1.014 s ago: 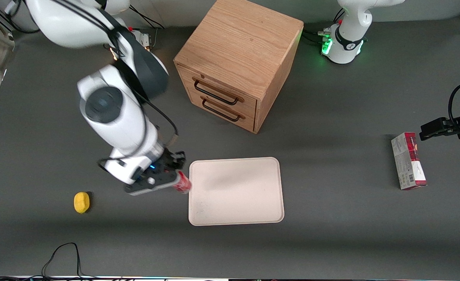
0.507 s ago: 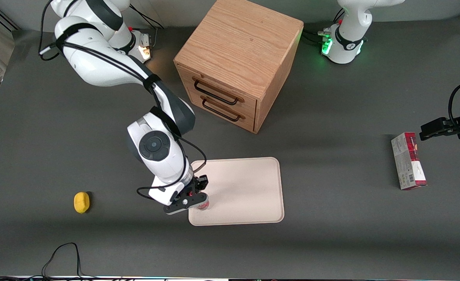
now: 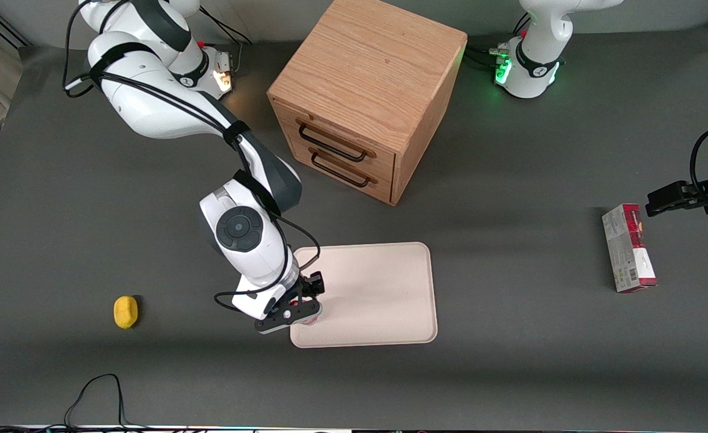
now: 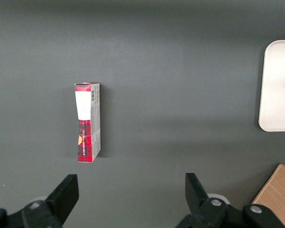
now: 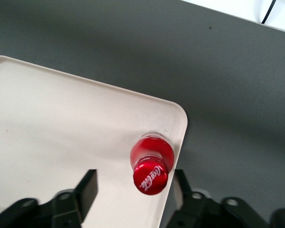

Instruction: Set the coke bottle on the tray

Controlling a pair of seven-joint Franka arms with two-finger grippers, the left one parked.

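Your working arm (image 3: 149,108) wears glossy white shells, with dark grey bands at the joints and a round dark grey cap (image 3: 240,228) on the link just above the gripper (image 3: 299,308). Thin black cables loop along the arm. The gripper's body is black, and its black fingers (image 5: 88,187) stand apart.

The dark grey table (image 3: 510,361) carries a wooden drawer cabinet (image 3: 366,99), and nearer the front camera a cream tray (image 3: 378,300) lies flat on it. A yellow lemon (image 3: 125,312) sits toward the working arm's end, and a red-and-white carton (image 3: 628,248) lies toward the parked arm's end. The gripper (image 3: 297,308) hangs over the tray's corner nearest the lemon, its fingers spread either side of the coke bottle (image 5: 151,164) standing there.
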